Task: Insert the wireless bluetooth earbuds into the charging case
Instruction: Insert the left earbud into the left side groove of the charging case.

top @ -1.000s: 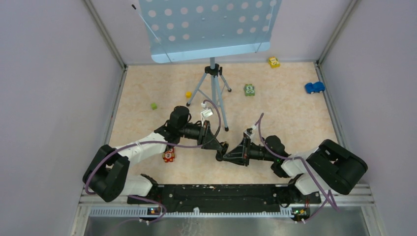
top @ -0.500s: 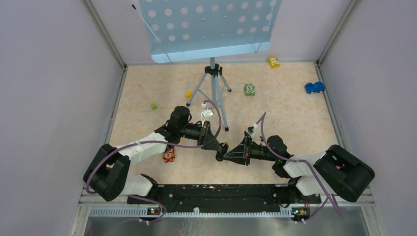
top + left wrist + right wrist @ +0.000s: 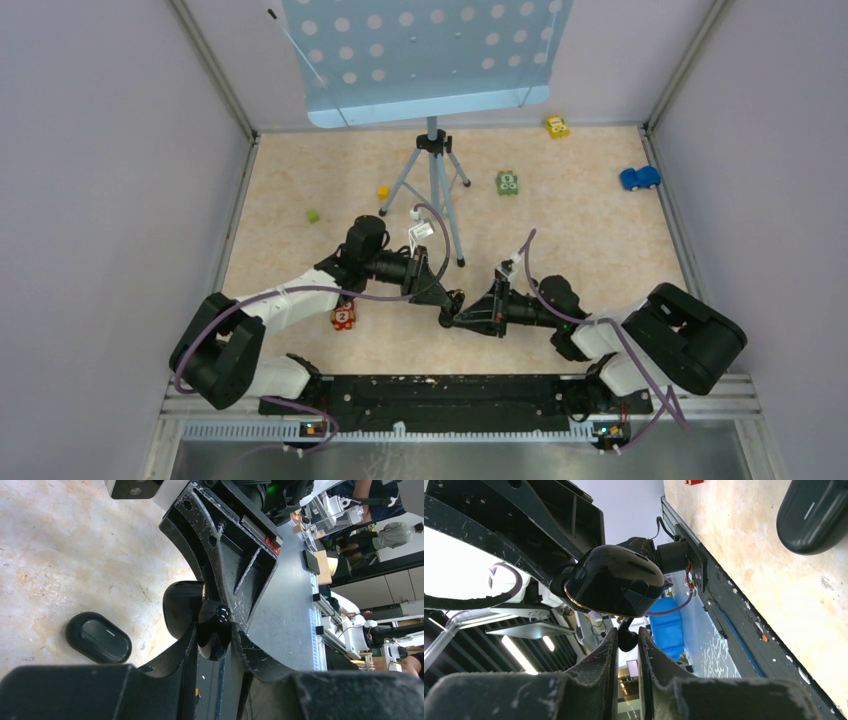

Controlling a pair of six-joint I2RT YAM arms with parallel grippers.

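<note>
The earbud (image 3: pixel 614 580) is a glossy black rounded shell with a thin gold line along one seam and a short stalk that ends in a small dark nub. It hangs in the air between the two arms. The left fingers (image 3: pixel 182 652) are closed on one lobe of it, and the right fingers (image 3: pixel 596 662) pinch the nub from the other side.

The charging case (image 3: pixel 98 637) is a matt black oval pebble, larger than the earbud, with its lid shut and one short white dash on top. It lies flat on the bench (image 3: pixel 600 250) just beside where the fingers meet, in the half toward the near edge and about midway along it. The top view hides it under the arms.

The bench top is beige, marbled and lightly scratched. Pale lilac walls (image 3: pixel 100 150) with metal corner posts enclose it. A pale blue perforated panel (image 3: pixel 425 55) stands on a tripod (image 3: pixel 436 190) toward the far edge.

A yellow car (image 3: pixel 557 126) sits at the far edge and a blue car (image 3: pixel 639 178) at the right edge. A green block (image 3: pixel 508 183), a yellow cube (image 3: pixel 383 192) and a green cube (image 3: pixel 313 215) are scattered about. A red block (image 3: pixel 343 318) by the left arm bears a "2".
</note>
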